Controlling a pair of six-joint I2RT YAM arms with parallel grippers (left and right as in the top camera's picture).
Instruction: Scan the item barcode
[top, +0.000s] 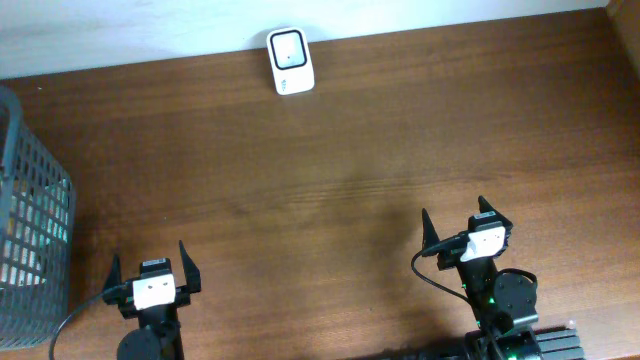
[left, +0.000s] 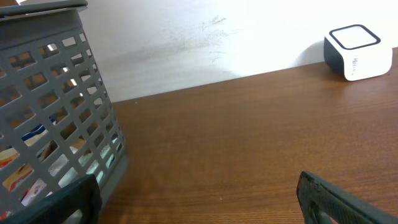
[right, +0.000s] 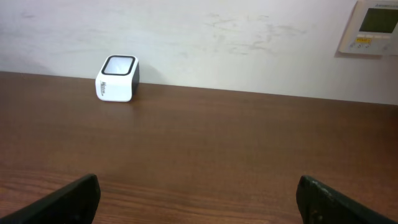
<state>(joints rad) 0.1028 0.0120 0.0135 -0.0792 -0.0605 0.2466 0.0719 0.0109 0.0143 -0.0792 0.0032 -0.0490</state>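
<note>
- White scanner (top: 290, 61) stands at the far edge of the bench (top: 330, 170), against the wall.
- Grey mesh basket (top: 30, 200) at the left holds coloured packets (left: 32, 134).
- Spread wide and empty near the front edge: left hand (top: 150, 258), right hand (top: 454, 212).

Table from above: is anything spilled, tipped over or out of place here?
Nothing stands out. The scanner stands upright by the wall, the basket sits upright at the left edge, and no spill shows on the table. The left gripper and right gripper are open, holding nothing. Only faint scuffs mark the wall.
</note>
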